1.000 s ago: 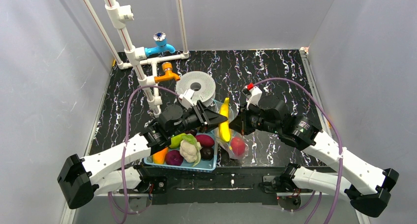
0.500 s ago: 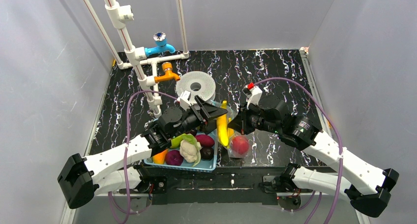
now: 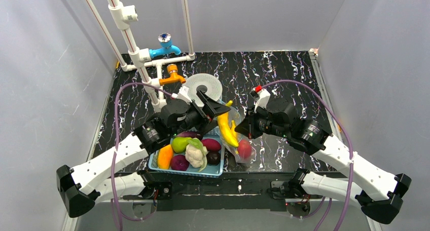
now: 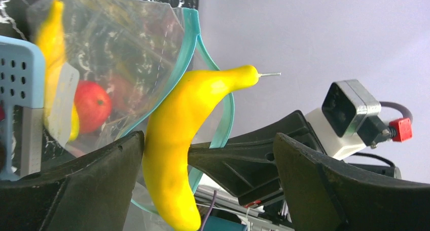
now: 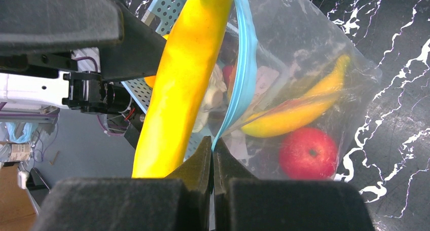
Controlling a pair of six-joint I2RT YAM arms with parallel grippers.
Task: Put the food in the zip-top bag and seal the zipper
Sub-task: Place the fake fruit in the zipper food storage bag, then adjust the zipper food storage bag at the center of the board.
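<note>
Food waits in the basket (image 3: 205, 174) at the near edge of the table (image 3: 284, 74): cauliflower (image 3: 195, 154), a green piece, maroon pieces, an orange one. Just right of the basket lies the bag (image 5: 324, 53), with an apple (image 5: 308, 152) and a second banana (image 5: 299, 107) already inside. Above it the right gripper (image 5: 212, 142) is clenched on the zipper (image 5: 247, 64), pinching one lip and lifting it so the mouth gapes as a teal loop. The banana (image 4: 177, 135) stands slanted through that loop, only partly in, its upper end poking out. The left gripper (image 4: 208, 139) is released: its jaws stand wide apart, and the banana touches only one finger. The step in hand, as I judge it, is getting this banana fully past the strip. To do it well, the right pinch should be firm and high, since a sagging lip would shut the mouth on the fruit. The left arm should back off straight without brushing the glossy skin, or else nudge the upper end down gently so the banana slides alongside the second one. Dragging the bag toward the basket would crumple the opening. Beyond, toward the far edge, a white reel (image 3: 203, 88) lies close behind the basket and bag but poses no obstacle.
</note>
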